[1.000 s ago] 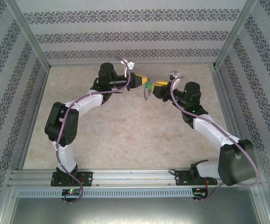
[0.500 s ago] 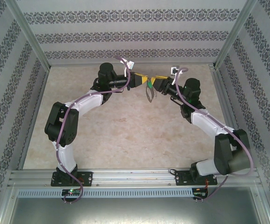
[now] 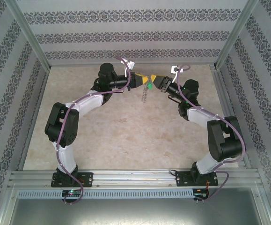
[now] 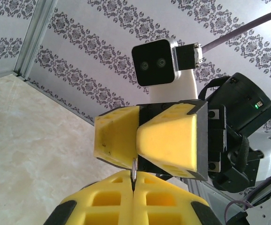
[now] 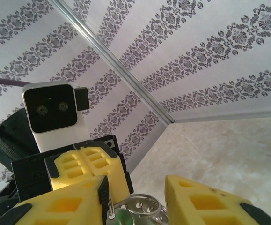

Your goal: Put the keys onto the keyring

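My right claw [image 5: 137, 187] has just swung in closer and now meets my left claw [image 4: 133, 190] tip to tip. Its fingers have also come a little nearer each other, but there is a gap between them. In that gap sits the keyring [image 5: 140, 206], a thin grey loop. Right beside it, close to one finger, peeks the green key [image 5: 120, 218]. I cannot tell if the key touches the ring or is on it yet.

My left claw is pressed tight on a thin bit of grey metal, which I think is the keyring's wire. It holds the ring up off the table [image 3: 126, 131], and the rest of the ring dangles just below both claws.

I think the key is being lined up with the ring. The threading step looks close but not done.

Behind the right claw is that arm's little camera box [image 4: 154, 62]. Further off are walls [image 5: 196, 56] with flower stripes. I see no brand names or words. Small white patches sit behind the claws, too small to read or make out.
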Motion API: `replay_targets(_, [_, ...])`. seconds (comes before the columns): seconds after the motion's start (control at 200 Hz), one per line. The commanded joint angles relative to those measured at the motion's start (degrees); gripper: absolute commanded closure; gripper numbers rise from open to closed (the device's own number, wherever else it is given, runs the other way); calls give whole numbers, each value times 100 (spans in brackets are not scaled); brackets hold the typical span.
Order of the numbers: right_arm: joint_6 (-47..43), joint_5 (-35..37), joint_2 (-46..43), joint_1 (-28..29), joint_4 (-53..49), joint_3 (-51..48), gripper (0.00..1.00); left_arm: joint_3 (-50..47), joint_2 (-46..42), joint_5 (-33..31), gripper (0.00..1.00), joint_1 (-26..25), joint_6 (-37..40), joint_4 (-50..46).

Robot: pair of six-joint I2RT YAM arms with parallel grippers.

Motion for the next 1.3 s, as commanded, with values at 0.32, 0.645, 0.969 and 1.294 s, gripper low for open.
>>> replay_targets(0.32, [422,-326,157,9,882,218,65,79,-188,123,100,-59,-23,372])
replay_targets(0.645, [301,-342,243,120,775,194,65,106,-198,121,100,-81,-23,359])
replay_targets(0.969, [292,-395,294,201,774,200,71,119,-196,94,100,-101,13,313])
replay_targets(1.294, [257,-484,294,245,793,156,84,152,-186,85,100,-111,38,271])
